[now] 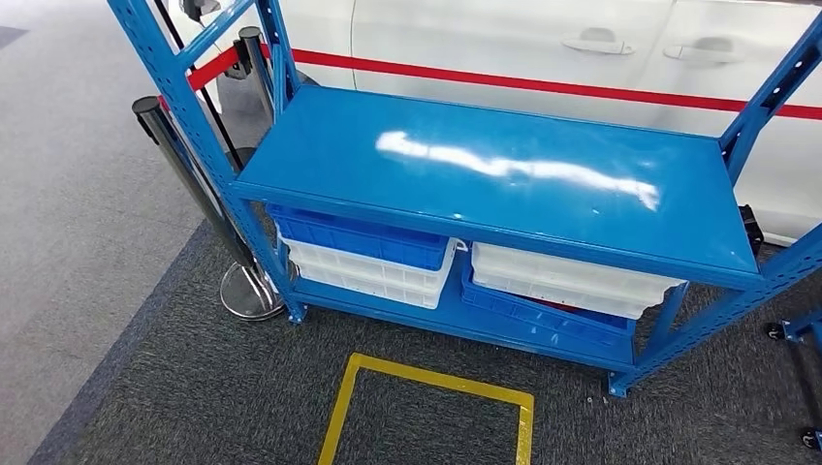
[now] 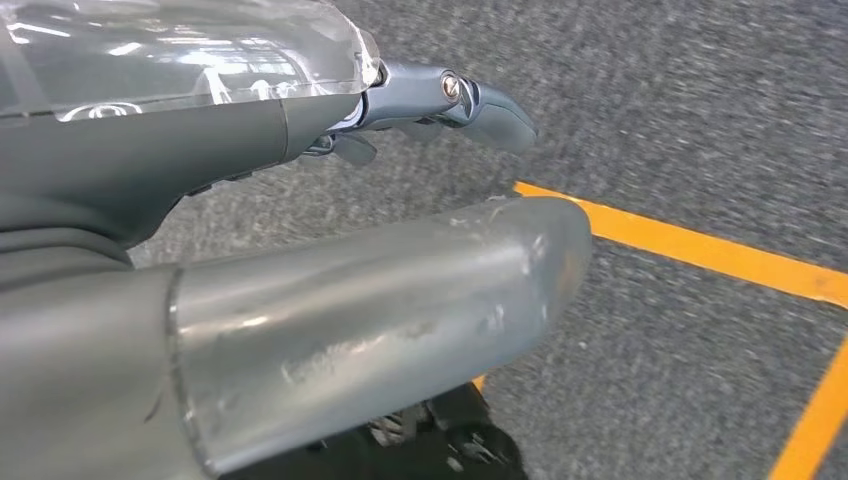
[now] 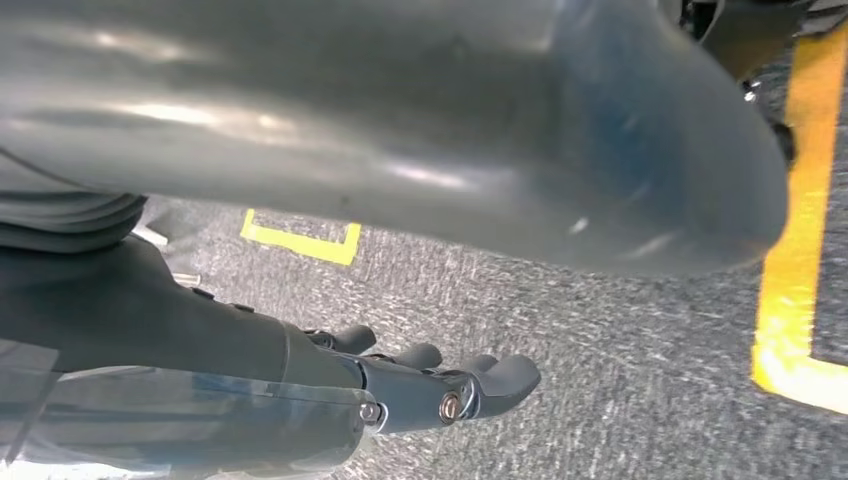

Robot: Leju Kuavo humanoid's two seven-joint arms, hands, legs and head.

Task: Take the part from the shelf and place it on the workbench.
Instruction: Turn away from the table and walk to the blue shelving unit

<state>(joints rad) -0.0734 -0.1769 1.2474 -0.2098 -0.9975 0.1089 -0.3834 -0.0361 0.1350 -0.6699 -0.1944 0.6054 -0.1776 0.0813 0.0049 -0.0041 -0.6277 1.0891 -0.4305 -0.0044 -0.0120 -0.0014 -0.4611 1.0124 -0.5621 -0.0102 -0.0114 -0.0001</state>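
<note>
Both arms hang: left hand (image 2: 440, 100) and right hand (image 3: 440, 385) empty, fingers loosely extended. Reach the bins (image 1: 368, 257) under the shelf (image 1: 485, 174) top.

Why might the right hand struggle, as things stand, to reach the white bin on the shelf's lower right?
Probably not yet: the right hand hangs over the carpet, and the white bin sits tucked under the blue shelf top, with little room above it.

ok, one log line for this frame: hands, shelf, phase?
phase: pre-reach | left hand: open, holds nothing | right hand: open, holds nothing | blue shelf: top bare, bins below
</note>
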